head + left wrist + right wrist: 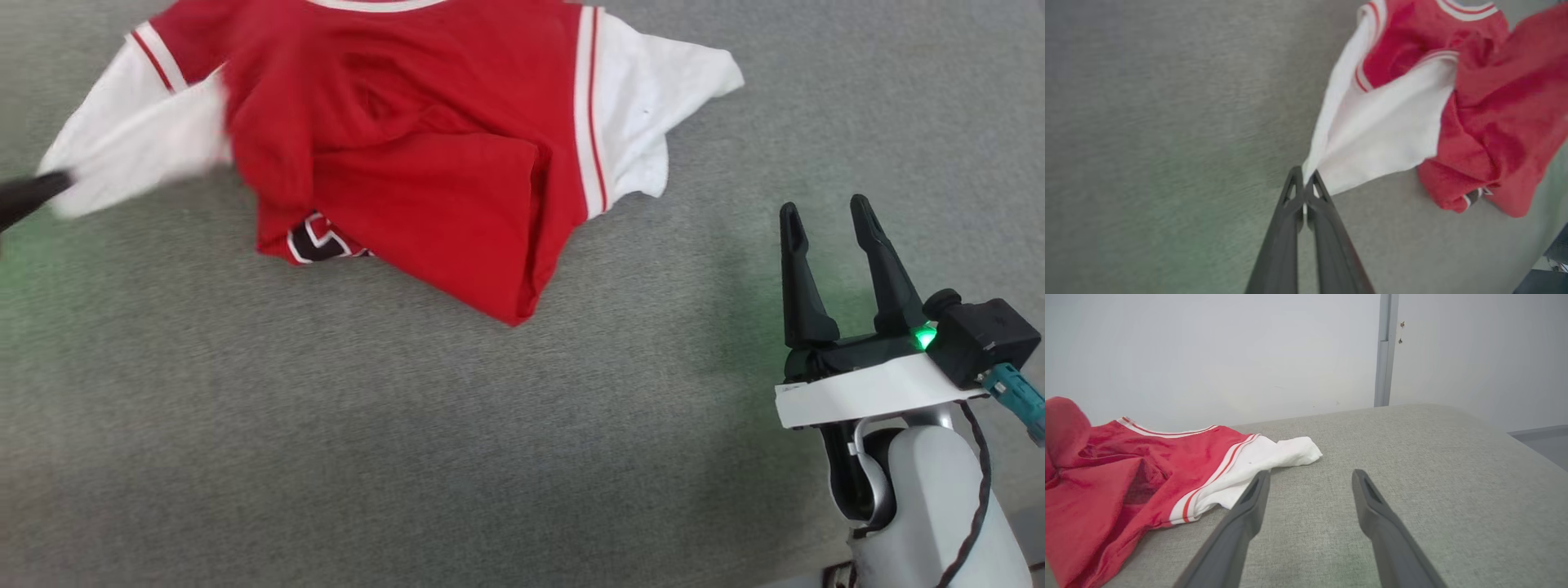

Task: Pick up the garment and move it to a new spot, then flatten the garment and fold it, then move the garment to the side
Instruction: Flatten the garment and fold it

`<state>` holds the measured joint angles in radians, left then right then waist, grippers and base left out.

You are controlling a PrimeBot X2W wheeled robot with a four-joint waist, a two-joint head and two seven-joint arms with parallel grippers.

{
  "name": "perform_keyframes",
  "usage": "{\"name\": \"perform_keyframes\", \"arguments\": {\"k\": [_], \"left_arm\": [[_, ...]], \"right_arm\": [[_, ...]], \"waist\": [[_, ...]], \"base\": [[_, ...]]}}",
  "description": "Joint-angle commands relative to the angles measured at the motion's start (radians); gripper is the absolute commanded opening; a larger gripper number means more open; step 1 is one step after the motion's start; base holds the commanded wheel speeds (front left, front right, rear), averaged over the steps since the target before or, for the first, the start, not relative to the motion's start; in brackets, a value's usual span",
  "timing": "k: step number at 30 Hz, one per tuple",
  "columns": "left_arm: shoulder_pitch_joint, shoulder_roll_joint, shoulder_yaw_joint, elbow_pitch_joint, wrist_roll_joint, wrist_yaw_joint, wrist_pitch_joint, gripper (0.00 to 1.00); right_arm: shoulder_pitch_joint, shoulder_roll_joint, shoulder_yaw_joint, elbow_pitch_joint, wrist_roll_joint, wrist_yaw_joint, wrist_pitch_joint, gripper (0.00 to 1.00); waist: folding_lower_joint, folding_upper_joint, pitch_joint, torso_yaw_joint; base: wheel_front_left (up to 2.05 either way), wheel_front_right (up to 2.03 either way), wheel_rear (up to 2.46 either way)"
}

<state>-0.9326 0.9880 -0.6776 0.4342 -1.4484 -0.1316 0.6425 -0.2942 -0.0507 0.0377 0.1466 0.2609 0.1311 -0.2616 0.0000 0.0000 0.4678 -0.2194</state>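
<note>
The garment (424, 139) lies crumpled on the grey cloth-covered counter (408, 457), at the far side of the head view, its red body bunched and doubled over so that the dark lettering (314, 241) peeps out from under a fold at the near edge. The collar trim points away from the robot.

The left pincer (1304, 175) is closed tight, its two fingers pinching the hem of the white sleeve (1384, 134) on the robot's left. In the left wrist view the cloth runs taut from the fingertips back to the shoulder seam. The right pincer (823, 206) stands wide apart and holds nothing. It hovers over bare counter, near the other sleeve (653, 106) but not touching it.

The jersey looks light, thin and wholly limp. It will likely drape and trail from any single hold, and the red body will probably drag in a heap behind the pinched sleeve instead of lifting flat. A knit of this kind should not be slippery, so a pinch on doubled cloth ought to keep. The striped seams and hems seem the best places to take hold, being thicker. A second hold on the opposite sleeve or shoulder would let the two arms spread it.
</note>
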Motion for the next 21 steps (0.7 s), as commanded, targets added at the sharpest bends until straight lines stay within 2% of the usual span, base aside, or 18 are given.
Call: {"name": "perform_keyframes", "arguments": {"k": [1,6,9,15,21], "left_arm": [[0.018,0.027,-0.011,-0.006,0.023,0.002,-0.007,0.00],[0.033,0.146,-0.095,-0.023,0.159,0.002,-0.082,0.00],[0.013,0.173,-0.147,0.009,0.255,0.002,-0.175,0.00],[-0.038,0.122,-0.199,0.135,0.313,0.002,-0.378,0.00],[-0.068,0.070,-0.291,0.253,0.304,0.002,-0.439,0.00]], "right_arm": [[-0.008,0.000,0.001,0.004,-0.007,-0.001,-0.005,1.00],[-0.014,0.000,0.001,0.007,-0.010,-0.001,-0.005,1.00],[-0.016,-0.001,0.005,0.006,-0.010,-0.001,-0.005,1.00],[-0.005,0.000,0.008,0.004,-0.016,-0.001,-0.005,1.00],[0.006,0.000,0.001,0.007,-0.024,-0.001,-0.005,1.00]], "waist": [[0.0000,0.0000,-0.007,0.009],[0.0000,0.0000,-0.009,0.016],[0.0000,0.0000,-0.006,0.014],[0.0000,0.0000,-0.006,0.003],[0.0000,0.0000,-0.019,-0.002]], "base": [[0.00,0.00,0.00],[0.00,0.00,0.00],[0.00,0.00,0.00],[0.00,0.00,0.00],[0.00,0.00,0.00]]}}
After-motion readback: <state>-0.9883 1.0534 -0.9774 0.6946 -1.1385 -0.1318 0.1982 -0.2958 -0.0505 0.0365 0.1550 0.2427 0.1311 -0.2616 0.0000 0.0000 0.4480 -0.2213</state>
